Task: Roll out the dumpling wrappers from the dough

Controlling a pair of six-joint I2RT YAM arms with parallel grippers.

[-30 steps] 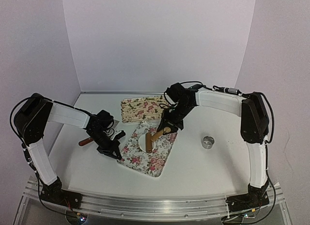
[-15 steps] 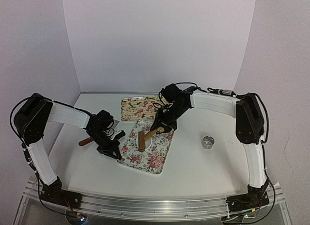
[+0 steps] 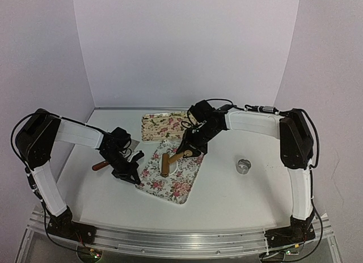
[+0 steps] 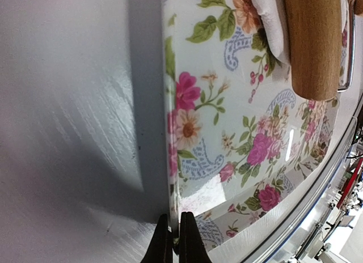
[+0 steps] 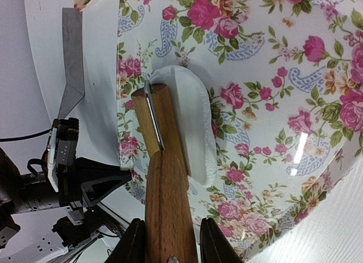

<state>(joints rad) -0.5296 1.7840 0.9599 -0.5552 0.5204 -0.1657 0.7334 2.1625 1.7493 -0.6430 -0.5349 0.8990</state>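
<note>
Since a second ago, wooden rolling pin (image 5: pixel 164 178) has shifted toward left rim of near flowered tray (image 3: pixel 177 188) and now sits over dough (image 5: pixel 197 127). Dough is soft, white, flattened oval with wrinkled edge, in tray's far-left part, half under smooth cylindrical roller. Pin handle clamped in right gripper (image 5: pixel 168 240). Tray's glossy left rim pinched by left gripper (image 4: pixel 174 238), as before. Shiny metal ring (image 3: pixel 244 165) on bench (image 3: pixel 238 198), right of tray.
</note>
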